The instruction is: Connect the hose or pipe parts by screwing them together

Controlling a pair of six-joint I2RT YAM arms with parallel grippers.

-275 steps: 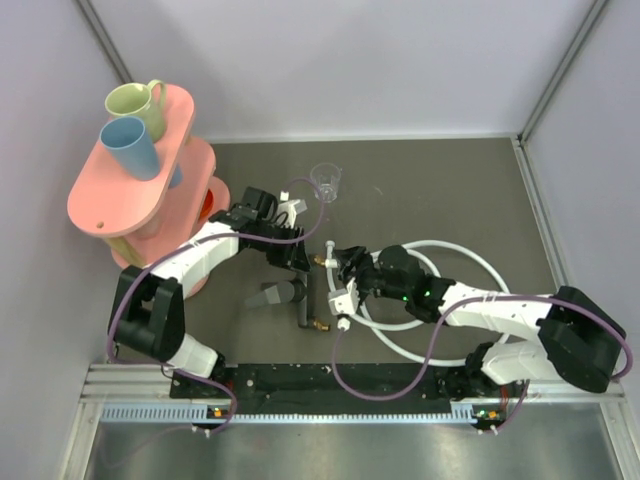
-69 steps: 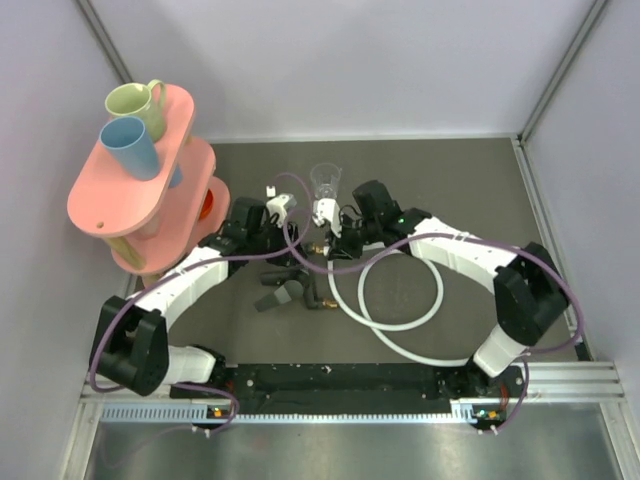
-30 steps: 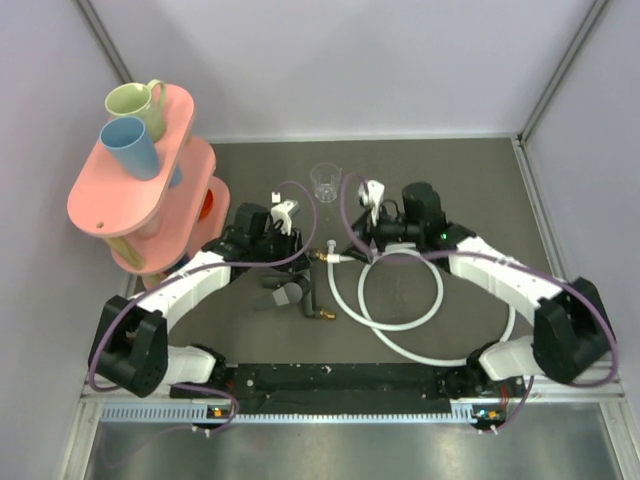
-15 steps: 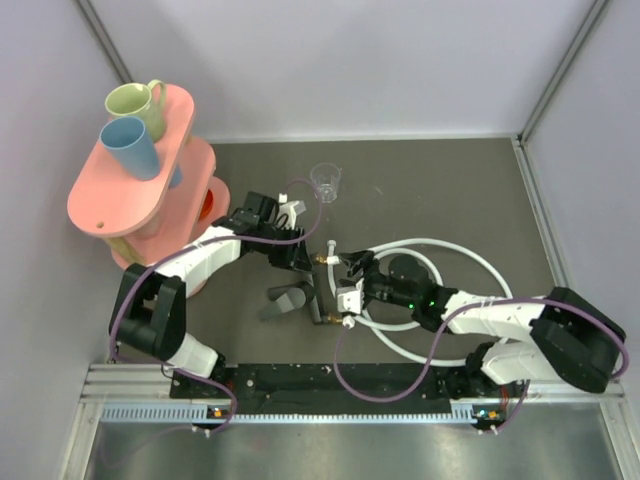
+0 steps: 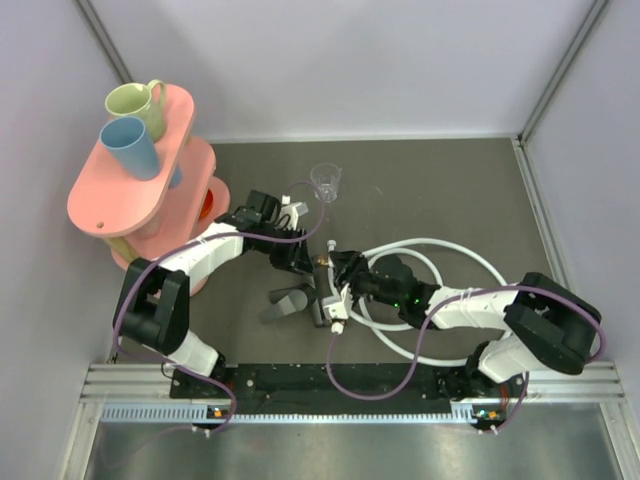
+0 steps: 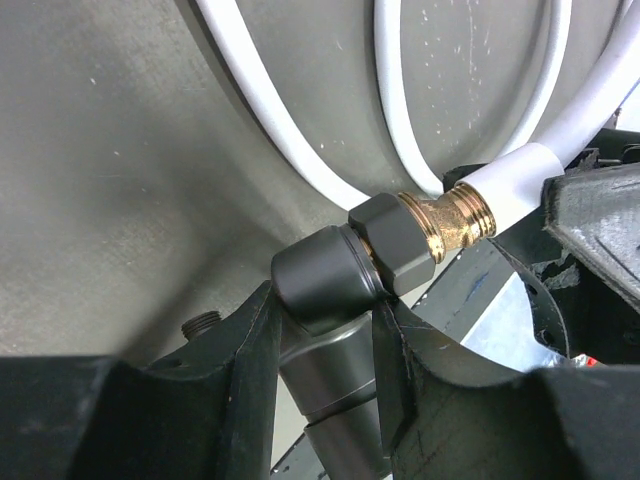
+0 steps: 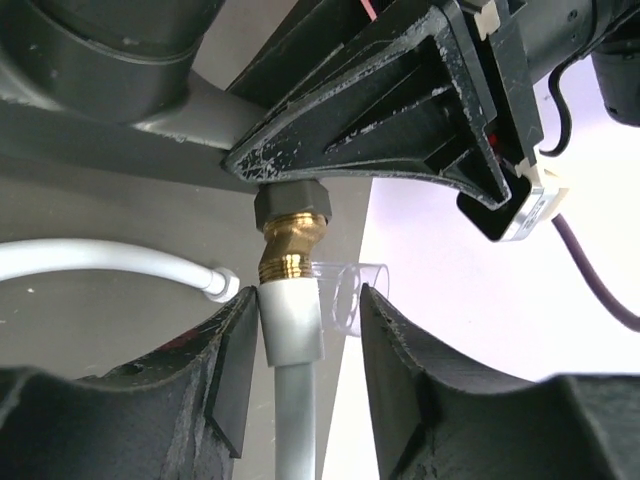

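Observation:
My left gripper (image 6: pixel 325 345) is shut on the black fitting (image 6: pixel 322 278), holding it just above the table left of centre (image 5: pixel 318 288). A brass connector (image 6: pixel 447 218) sits in the fitting's black nut and joins the white hose end (image 7: pixel 291 318). The hose (image 5: pixel 455 246) lies in loops on the right half of the table. My right gripper (image 7: pixel 298 340) is open around the hose's white end sleeve, just below the brass connector (image 7: pixel 290 245). Its left finger (image 7: pixel 232 360) touches the sleeve, while a gap shows on the other side. From above, the right gripper (image 5: pixel 336 274) sits beside the left gripper (image 5: pixel 303 262).
A pink three-tier stand (image 5: pixel 100 205) at the back left carries a green mug (image 5: pixel 135 100) and a blue cup (image 5: pixel 130 146). A clear plastic cup (image 5: pixel 325 182) stands behind the grippers. Purple cables (image 5: pixel 345 350) loop along both arms. Walls close in the table.
The right arm has swung from the back of the table to the near side and brought its gripper up to the hose end, jaws narrowing. The left gripper kept hold of the fitting.

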